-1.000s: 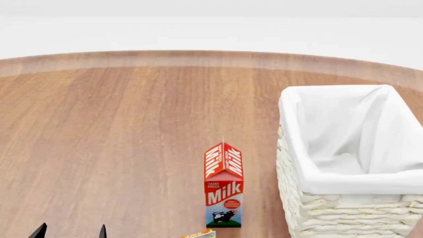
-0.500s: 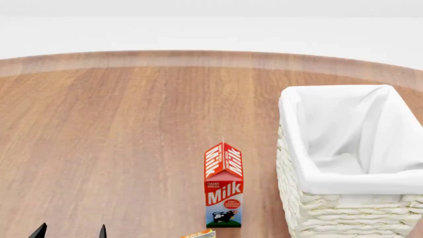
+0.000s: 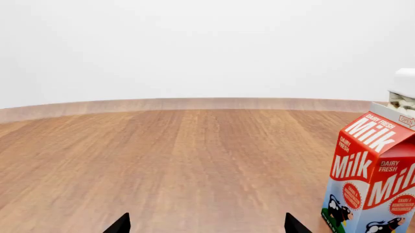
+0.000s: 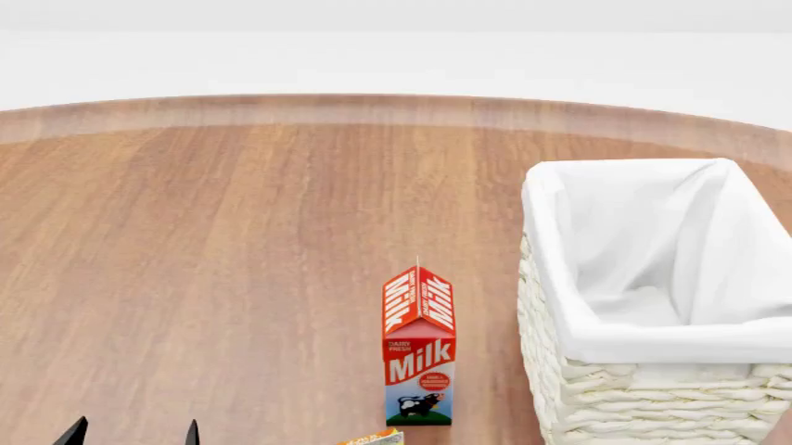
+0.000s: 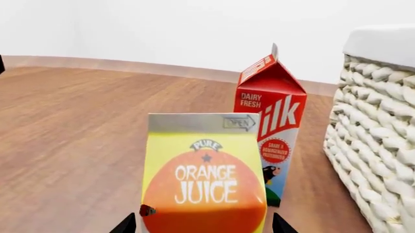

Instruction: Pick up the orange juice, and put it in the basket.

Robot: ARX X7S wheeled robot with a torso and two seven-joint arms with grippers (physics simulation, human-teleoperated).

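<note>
The orange juice, a yellow-and-orange carton, stands upright right in front of my right gripper. That gripper is open, with a dark fingertip on each side of the carton's lower part and a narrow gap at both. In the head view only a corner of the orange juice shows at the bottom edge. The cream wicker basket with a white liner stands at the right, and its woven wall is near the carton. My left gripper is open at the lower left over bare wood, with nothing between its fingertips.
A red-and-white Milk carton stands upright just behind the juice and left of the basket; it also shows as the Milk carton and the Milk carton in the wrist views. The round wooden table ends at a curved far edge.
</note>
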